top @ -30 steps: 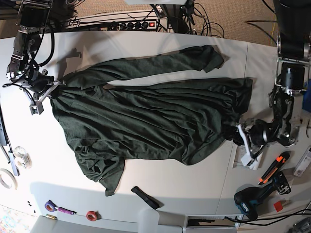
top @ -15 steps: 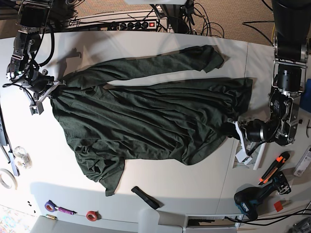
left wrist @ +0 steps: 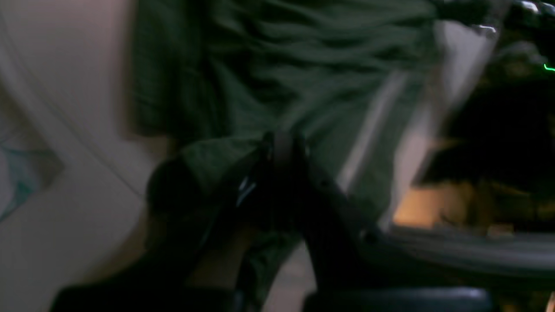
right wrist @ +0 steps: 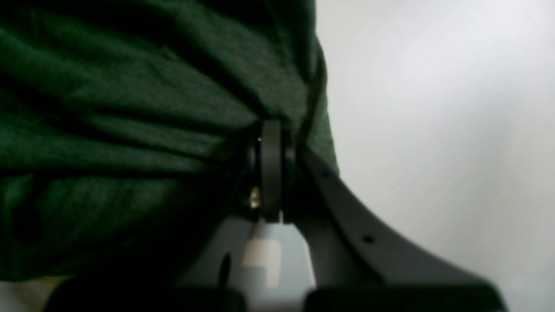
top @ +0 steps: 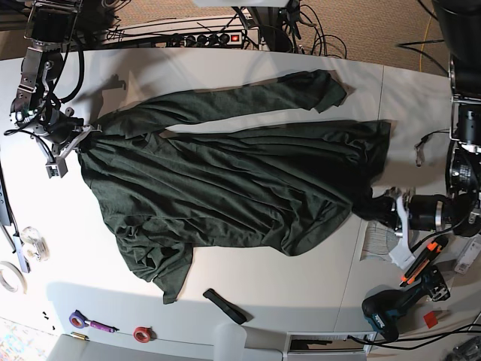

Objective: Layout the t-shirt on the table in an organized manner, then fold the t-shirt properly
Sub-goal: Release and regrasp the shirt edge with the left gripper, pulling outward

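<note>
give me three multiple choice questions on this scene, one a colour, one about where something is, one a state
1. What colour is the t-shirt?
A) dark green
B) red
C) white

2. Where does the cordless drill lie in the base view?
A) top left corner
B) bottom right corner
C) on the t-shirt

3. How is the right gripper?
A) wide open, holding nothing
B) shut on the t-shirt's edge
C) shut on a tape roll

Answers:
1 A, the cloth reads dark green in all three views.
2 B, the drill sits at the lower right, apart from the cloth.
3 B, the right wrist view shows its jaws closed with green cloth pinched between them.
</note>
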Controlling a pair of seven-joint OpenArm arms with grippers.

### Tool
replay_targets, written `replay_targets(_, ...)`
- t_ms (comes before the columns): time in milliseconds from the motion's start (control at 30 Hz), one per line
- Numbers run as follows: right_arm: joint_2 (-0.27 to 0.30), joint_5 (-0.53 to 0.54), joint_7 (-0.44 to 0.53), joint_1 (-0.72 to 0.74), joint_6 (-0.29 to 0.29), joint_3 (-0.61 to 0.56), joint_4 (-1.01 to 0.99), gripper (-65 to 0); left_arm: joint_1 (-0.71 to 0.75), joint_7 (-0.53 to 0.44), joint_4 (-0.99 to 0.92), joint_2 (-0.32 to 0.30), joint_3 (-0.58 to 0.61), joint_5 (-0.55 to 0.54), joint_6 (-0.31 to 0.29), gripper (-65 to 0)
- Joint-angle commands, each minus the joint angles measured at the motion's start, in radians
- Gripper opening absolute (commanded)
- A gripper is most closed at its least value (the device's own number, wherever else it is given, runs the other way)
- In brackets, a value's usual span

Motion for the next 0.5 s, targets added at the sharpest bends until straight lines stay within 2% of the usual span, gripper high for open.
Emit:
replay_targets(0,0.014,-0.018,-0.016,0.003,-0.008,0.004,0.004,-65.0,-0.02,-0.01,0.013,-0.025,-0.008,-0.014,-0.001,-65.0)
replay_targets(233,0.014,-0.023,-0.013,0.003,-0.008,0.004,0.004,-65.0,0.099,-0.01,0.111,-0.053,-0.008,-0.014,-0.001,-65.0)
replay_targets(467,0.014,-0.026,-0.014,0.003,-0.008,0.004,0.004,-65.0,0.296,-0.01,0.419,-0.119,-0.008,-0.014,-0.001,-65.0)
